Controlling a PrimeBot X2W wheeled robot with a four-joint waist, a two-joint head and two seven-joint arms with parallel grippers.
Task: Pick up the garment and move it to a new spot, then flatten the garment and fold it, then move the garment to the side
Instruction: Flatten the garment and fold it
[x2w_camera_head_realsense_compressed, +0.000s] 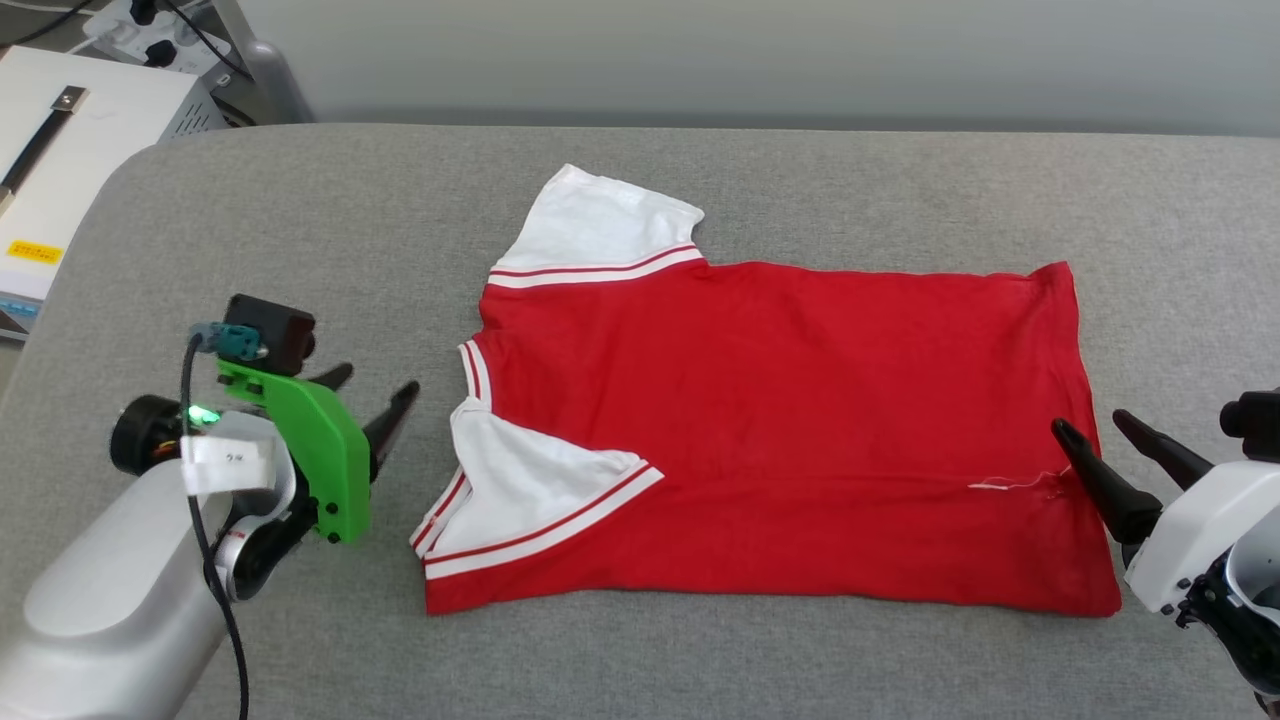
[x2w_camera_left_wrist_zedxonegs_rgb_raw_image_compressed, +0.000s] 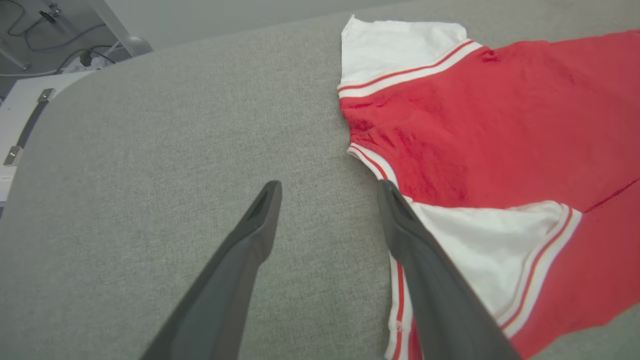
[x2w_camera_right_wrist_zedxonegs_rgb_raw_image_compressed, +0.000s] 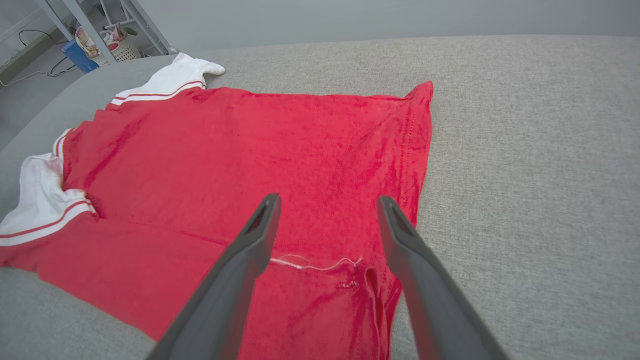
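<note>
The red jersey T-shirt with white sleeves (x2w_camera_head_realsense_compressed: 780, 400) is lying on the grey cloth surface (x2w_camera_head_realsense_compressed: 300, 200), looking soft and floppy — the left fingers (x2w_camera_head_realsense_compressed: 392, 420) and right fingers (x2w_camera_head_realsense_compressed: 1095, 480) are standing open and empty by its end edges, probably the best spots for pinching.

Lab-like test room, grey cloth-covered worktable (x2w_camera_head_realsense_compressed: 700, 160), white instrument case (x2w_camera_head_realsense_compressed: 70, 150) with yellow label (x2w_camera_head_realsense_compressed: 33, 250) beyond and left of the left gripper (x2w_camera_head_realsense_compressed: 378, 380), plugged power strip (x2w_camera_head_realsense_compressed: 140, 32) and cables (x2w_camera_head_realsense_compressed: 205, 45) past it, plain grey wall (x2w_camera_head_realsense_compressed: 750, 50)
</note>
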